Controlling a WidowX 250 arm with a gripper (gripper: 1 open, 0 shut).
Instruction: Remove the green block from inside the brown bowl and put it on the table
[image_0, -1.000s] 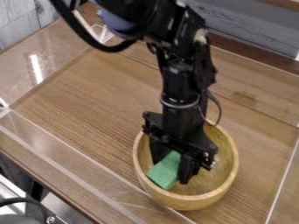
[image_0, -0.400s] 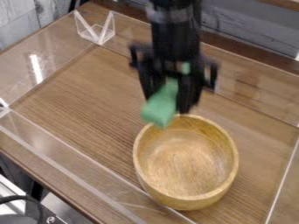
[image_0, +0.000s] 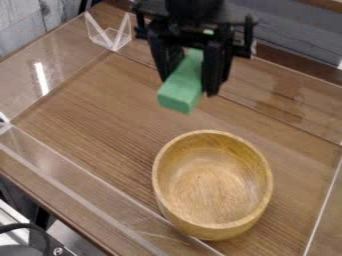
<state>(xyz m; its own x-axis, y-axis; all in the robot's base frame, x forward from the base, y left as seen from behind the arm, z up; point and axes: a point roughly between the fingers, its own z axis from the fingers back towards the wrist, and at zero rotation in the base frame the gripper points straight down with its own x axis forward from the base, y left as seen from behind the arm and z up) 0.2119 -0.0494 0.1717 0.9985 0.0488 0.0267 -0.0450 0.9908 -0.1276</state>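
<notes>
My gripper (image_0: 191, 68) hangs high over the table (image_0: 94, 110), shut on the green block (image_0: 181, 85). The block dangles tilted between the black fingers (image_0: 217, 72), its lower end pointing toward the front left. Below and to the right sits the brown bowl (image_0: 211, 185), a round light wooden bowl near the front edge, with nothing inside it. The block is well above the bowl's rim and up-left of it.
Low clear acrylic walls (image_0: 80, 215) border the tabletop on the front and left. A clear acrylic piece (image_0: 107, 30) stands at the back left. Wood-grain surface stretches left and behind the bowl.
The gripper has risen out of the bowl with the green block in its grip, moving up and slightly toward the back. The bowl now holds nothing.
</notes>
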